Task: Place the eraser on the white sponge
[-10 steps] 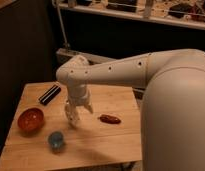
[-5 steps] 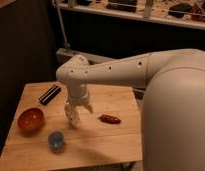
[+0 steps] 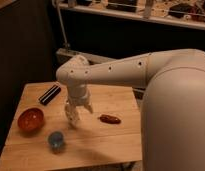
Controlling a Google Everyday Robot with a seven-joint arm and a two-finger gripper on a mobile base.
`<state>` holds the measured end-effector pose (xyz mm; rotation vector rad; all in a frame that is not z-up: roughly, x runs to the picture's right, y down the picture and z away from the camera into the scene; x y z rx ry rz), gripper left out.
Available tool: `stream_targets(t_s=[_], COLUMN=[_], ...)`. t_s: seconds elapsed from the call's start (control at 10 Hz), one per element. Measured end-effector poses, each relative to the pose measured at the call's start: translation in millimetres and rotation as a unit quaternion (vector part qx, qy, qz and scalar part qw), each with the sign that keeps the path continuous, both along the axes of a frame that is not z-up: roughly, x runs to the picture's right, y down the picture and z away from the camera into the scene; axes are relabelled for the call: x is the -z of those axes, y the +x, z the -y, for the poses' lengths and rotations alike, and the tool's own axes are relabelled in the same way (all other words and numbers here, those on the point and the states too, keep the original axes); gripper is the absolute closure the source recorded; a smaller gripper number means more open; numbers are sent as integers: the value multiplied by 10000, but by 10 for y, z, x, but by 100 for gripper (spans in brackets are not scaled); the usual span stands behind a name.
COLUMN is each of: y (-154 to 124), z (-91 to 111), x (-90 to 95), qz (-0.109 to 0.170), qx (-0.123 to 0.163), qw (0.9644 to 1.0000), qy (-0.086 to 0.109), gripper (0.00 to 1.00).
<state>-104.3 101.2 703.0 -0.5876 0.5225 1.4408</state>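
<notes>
Nothing has visibly shifted over the last second: arm, gripper and every object sit where they were. I see the white two-finger gripper (image 3: 79,116) hanging well above the pale wooden table (image 3: 101,147) near its middle, fingers pointing down, parted and holding nothing. The eraser (image 3: 49,94), a long, narrow black block with lengthwise ridges, lies untouched at the gripper's 10 o'clock, near the table's far left edge. A round reddish-orange bowl (image 3: 30,120) sits at 9 o'clock, a small round blue cup (image 3: 57,140) at 7 o'clock, and a small reddish-brown oblong thing (image 3: 110,119) at 3 o'clock. I cannot find the white sponge; it may lie hidden behind the arm. The thick white arm (image 3: 121,72) reaches in from 2 o'clock, bends at a rounded joint and drops the wrist straight down. I judge that this open, downward pose suits a grasp from above, but with the eraser well apart from the gripper, the pick has not yet begun.
</notes>
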Motion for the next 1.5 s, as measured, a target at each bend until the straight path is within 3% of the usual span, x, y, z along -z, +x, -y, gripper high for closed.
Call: stream_targets(t_s=[0.2,0.4,0.6,0.8,0.9,1.2,1.5], y=[38,251,589,715,683,262,-302], z=[4,73,353,644,840,1414,1709], x=[-1,-14,13,11,-52,-380,-708], qz=[-98,-585,-1378,-1793,-1844,-1509,-1160], qx=[5,-45,-133,-148,-141,-37,45], qw=[10000,9982,9894,9811,9789,9796,9822], qy=[19,133,436,707,875,1323,1474], gripper=[35,35,35,35,35,35,35])
